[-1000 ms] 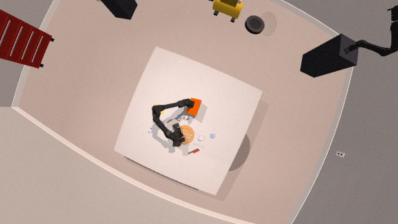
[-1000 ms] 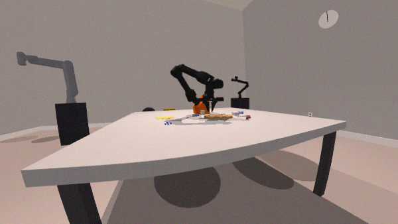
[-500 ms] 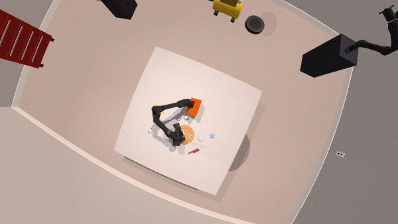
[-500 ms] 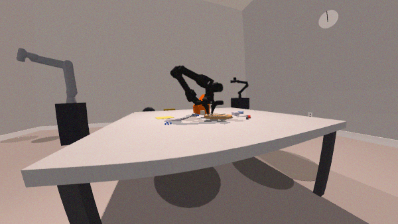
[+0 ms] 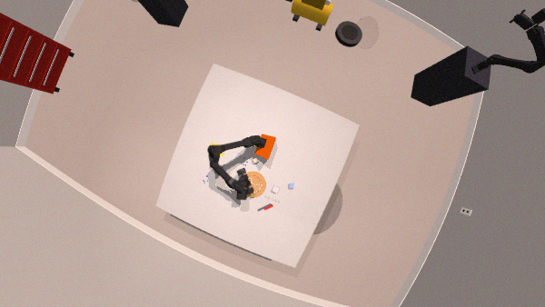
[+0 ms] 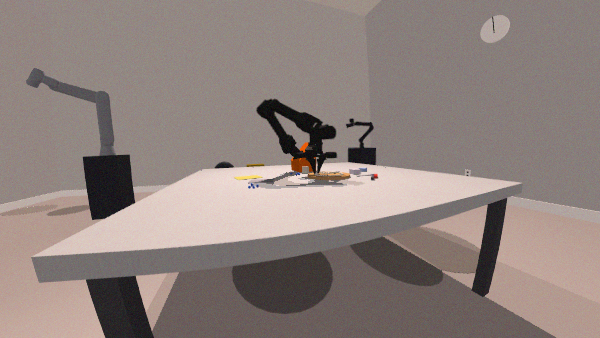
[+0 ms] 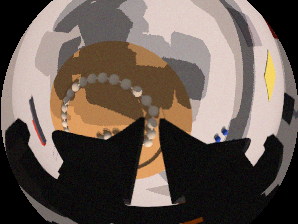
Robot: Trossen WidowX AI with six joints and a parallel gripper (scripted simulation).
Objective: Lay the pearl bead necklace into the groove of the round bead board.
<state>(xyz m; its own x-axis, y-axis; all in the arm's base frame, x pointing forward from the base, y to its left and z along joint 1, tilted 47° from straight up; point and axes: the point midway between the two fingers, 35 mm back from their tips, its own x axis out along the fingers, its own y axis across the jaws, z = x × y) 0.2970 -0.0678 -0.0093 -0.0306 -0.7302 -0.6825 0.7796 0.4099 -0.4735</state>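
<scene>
The round orange-brown bead board [image 5: 255,173] [image 6: 342,175] [image 7: 112,46] lies flat on the table. The pearl bead necklace [image 7: 114,79] lies on it in an uneven loop, with a strand bent inward near the left finger. A stretch of dark groove shows bare at the board's lower right in the wrist view. My gripper [image 6: 318,173] [image 7: 152,121] points down at the board, its fingers narrowly apart. Several beads at the right side of the loop show in the gap, with small spaces beside them. The black fingers hide the lower part of the loop.
An orange box [image 5: 268,146] stands by the arm's base. A pale block [image 5: 275,189], a blue block [image 5: 291,186] and a red-and-grey pen-like thing [image 5: 268,207] [image 7: 39,131] lie beyond the board. Small blue bits [image 6: 253,185] [image 7: 221,135] and a yellow sheet [image 6: 248,177] [image 7: 270,75] lie on the other side.
</scene>
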